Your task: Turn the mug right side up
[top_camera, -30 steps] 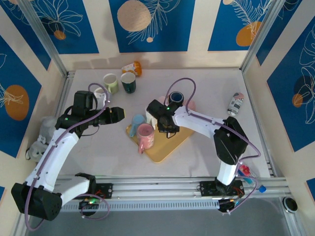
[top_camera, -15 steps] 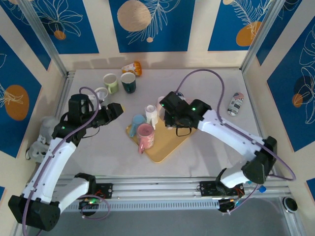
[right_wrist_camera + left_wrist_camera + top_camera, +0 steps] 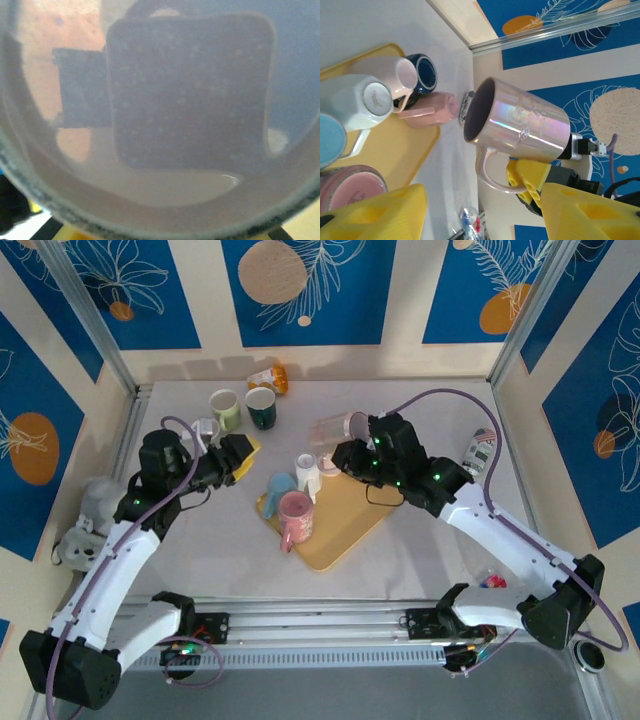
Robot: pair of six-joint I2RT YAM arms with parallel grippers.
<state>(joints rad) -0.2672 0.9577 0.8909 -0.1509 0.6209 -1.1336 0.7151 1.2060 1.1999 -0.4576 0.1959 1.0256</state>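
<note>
**Turning the mug over in mid-air**

Standing by the table, I see the right gripper (image 3: 360, 435) closed on the mug (image 3: 520, 125) and holding it up off the table (image 3: 410, 555). The mug sticks out ahead of the fingers. It is tipped well over, with its mouth facing away from the gripper and toward the left arm, not upward. The handle hangs off one side, close to a yellow finger. I cannot tell whether the fingers bite on the handle's root or on the wall near the base.

The left gripper (image 3: 240, 455) sits well apart from the mug, across from its mouth. Its jaws stand wide with nothing between them. It looks to me like a bystander to this step, though it points straight at the mug.

Below and just short of the right gripper lies the tray (image 3: 345, 535). A white cup (image 3: 306, 472) and a few others are crowded at the end of it nearer the left gripper.

By my reckoning the lift is done and the turn itself is in hand, perhaps halfway. The mug is off the surface but not yet right side up. The next move calls for rolling the wrist until the mouth faces the ceiling and the base points down. Then the mug needs lowering onto a bare patch beneath the gripper, either the free end of the tray or the table beside it. The descent needs to stay level and clear of the white cup. The jaws should part only once the base sits flat, since a mug let go on the tilt would likely tip.
</note>
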